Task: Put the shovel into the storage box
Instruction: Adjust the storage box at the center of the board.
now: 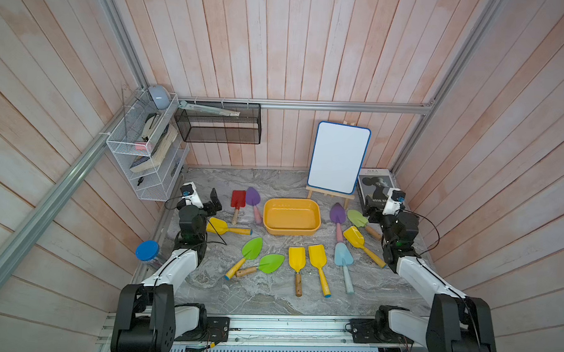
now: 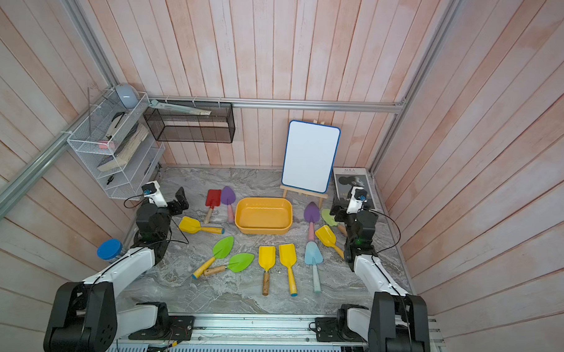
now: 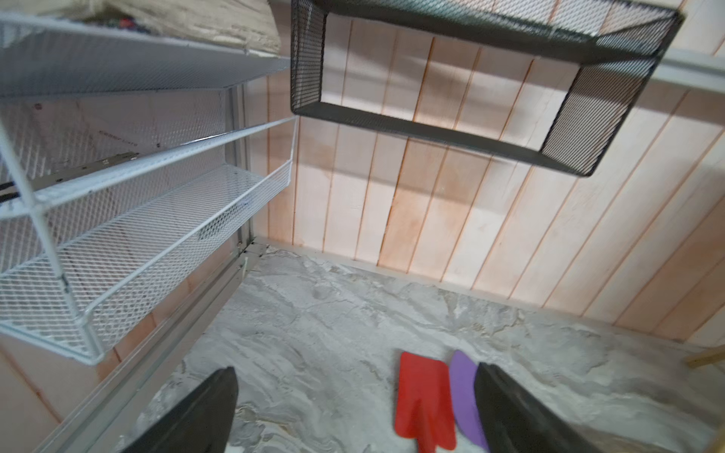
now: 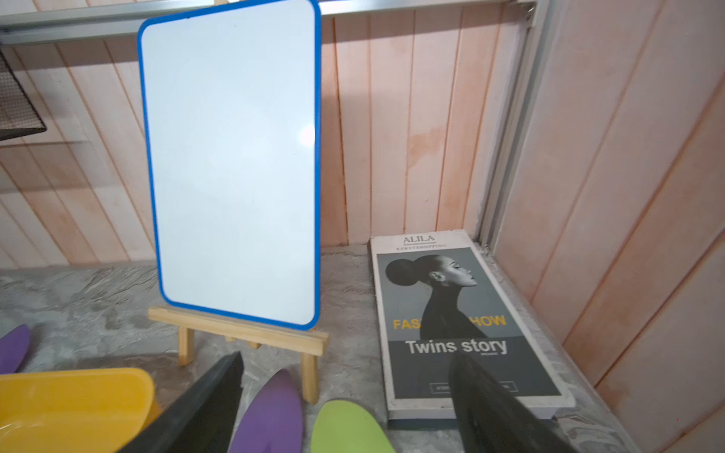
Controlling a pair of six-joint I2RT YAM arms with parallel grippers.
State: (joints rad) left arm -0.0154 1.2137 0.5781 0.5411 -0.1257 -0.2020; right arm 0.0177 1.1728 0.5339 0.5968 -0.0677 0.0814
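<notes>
Both top views, storage box: the yellow-orange storage box (image 1: 291, 230) (image 2: 262, 229) sits empty at mid-bench (image 1: 270, 295). Eleven toy shovels lie scattered around it, and none is inside.
Both top views, left end effector: the left end effector (image 1: 216, 200) (image 2: 181, 197) hangs spread and empty just beside the red shovel (image 1: 238, 199).
Both top views, right end effector: the right end effector (image 1: 368, 212) (image 2: 337, 212) hangs over the pale green shovel (image 1: 356, 218). The right purple shovel (image 1: 337, 212) lies just beside it.
Left wrist view, crowding: the fingers stand wide apart with nothing between them. The red shovel (image 3: 421, 392) and the left purple shovel (image 3: 463, 388) lie edge to edge, so pinching one would likely drag the other.
Right wrist view, crowding: the fingers are spread and hold nothing. The purple (image 4: 270, 412) and pale green (image 4: 347, 427) blades lie side by side beneath them, so closing here could trap both or slip off a thin blade.
Right wrist view, obstacles: the whiteboard (image 4: 231, 164) on its easel stands near, and a wide swing could topple it.
Right wrist view, box: the storage box's corner (image 4: 74, 404) is near. The box looks barely one shovel long, so a crooked release may leave the handle on the rim.
</notes>
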